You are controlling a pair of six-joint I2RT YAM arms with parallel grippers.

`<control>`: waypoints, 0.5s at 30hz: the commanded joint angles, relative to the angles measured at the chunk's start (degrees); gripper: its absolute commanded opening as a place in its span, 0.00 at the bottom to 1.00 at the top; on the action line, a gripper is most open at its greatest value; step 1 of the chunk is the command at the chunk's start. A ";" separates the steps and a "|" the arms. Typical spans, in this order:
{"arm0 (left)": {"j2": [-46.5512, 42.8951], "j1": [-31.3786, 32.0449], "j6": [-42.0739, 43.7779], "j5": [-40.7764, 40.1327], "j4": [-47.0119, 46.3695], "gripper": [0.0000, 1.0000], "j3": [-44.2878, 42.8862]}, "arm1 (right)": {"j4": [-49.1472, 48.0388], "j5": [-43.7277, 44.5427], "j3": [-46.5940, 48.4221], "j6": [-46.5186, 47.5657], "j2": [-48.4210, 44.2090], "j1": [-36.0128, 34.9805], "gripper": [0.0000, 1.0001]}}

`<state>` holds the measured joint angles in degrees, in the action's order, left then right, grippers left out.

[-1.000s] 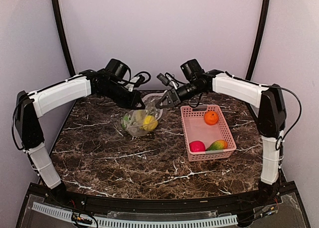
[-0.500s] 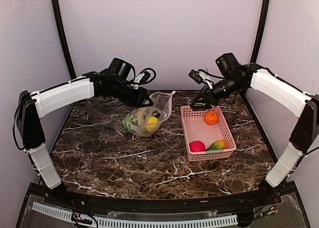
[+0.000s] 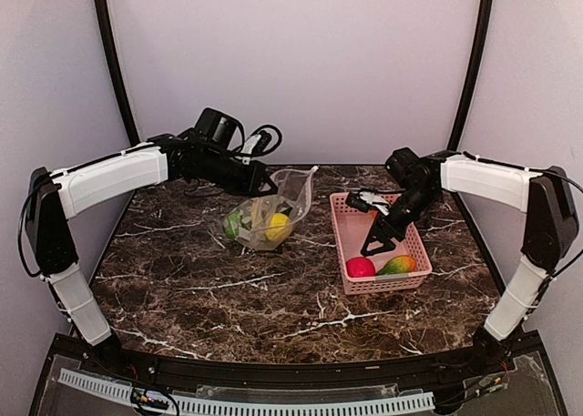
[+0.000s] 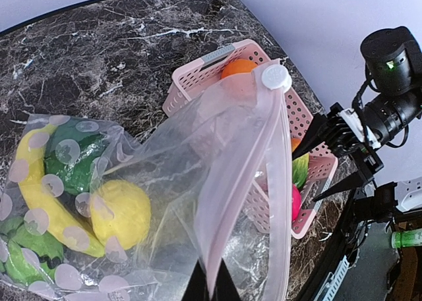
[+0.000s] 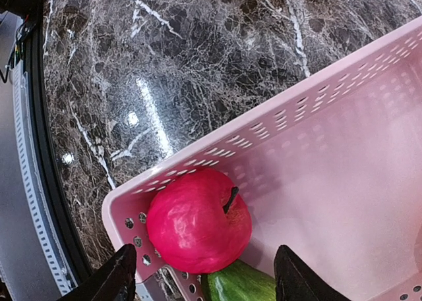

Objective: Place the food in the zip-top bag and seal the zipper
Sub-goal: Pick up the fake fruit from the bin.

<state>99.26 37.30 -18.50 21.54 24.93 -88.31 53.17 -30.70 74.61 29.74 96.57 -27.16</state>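
The zip-top bag (image 3: pixel 271 212) lies left of the pink basket (image 3: pixel 416 241) with its mouth lifted. My left gripper (image 3: pixel 258 181) is shut on the mouth edge, and in the left wrist view its tips (image 4: pixel 211 284) pinch the zipper (image 4: pixel 231 195). Inside the bag are a lemon (image 4: pixel 122 212), a banana (image 4: pixel 39 195) and green pieces (image 4: pixel 78 164). My right gripper (image 3: pixel 373 243) hangs open above the basket, its jaws wide on either side of the red-pink fruit (image 5: pixel 198 220) without touching it. The mango (image 5: pixel 241 284) lies beside that fruit. The orange (image 4: pixel 239 67) sits at the basket's far end.
The basket's near wall (image 5: pixel 217 157) runs just in front of the red-pink fruit. Dark marble table (image 3: pixel 273 298) stretches in front of the bag and the basket. Curved black posts (image 3: pixel 474 61) and pale walls close in the back and sides.
My right arm swung from the bag's mouth to the right and down over the basket, and its jaws opened wide. My left gripper kept hold of the bag's mouth.
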 commanded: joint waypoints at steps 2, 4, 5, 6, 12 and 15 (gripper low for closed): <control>-4.00 0.23 0.04 -0.54 -0.48 0.01 1.33 | -2.31 -0.50 -1.91 -0.35 2.95 -0.09 0.71; -4.25 0.23 0.11 -0.68 -0.43 0.01 1.50 | -2.65 -0.99 -1.85 -0.55 3.90 -0.10 0.71; -4.30 0.19 0.13 -0.74 -0.42 0.01 1.53 | -2.80 -1.33 -1.84 -0.62 4.35 -0.09 0.71; -4.31 0.20 0.13 -0.85 -0.34 0.01 1.62 | -2.87 -1.75 -1.84 -0.80 4.82 -0.09 0.72; -3.99 0.23 -0.04 -0.72 -0.33 0.01 1.65 | -2.97 -3.36 -2.09 -1.03 6.84 -0.18 0.78; -4.05 0.20 0.04 -0.83 -0.23 0.01 1.70 | -2.90 -4.15 -2.27 -1.04 7.59 -0.13 0.78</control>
<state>97.69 37.30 -18.50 20.97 24.91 -87.57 50.74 -32.86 73.08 29.04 102.63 -27.16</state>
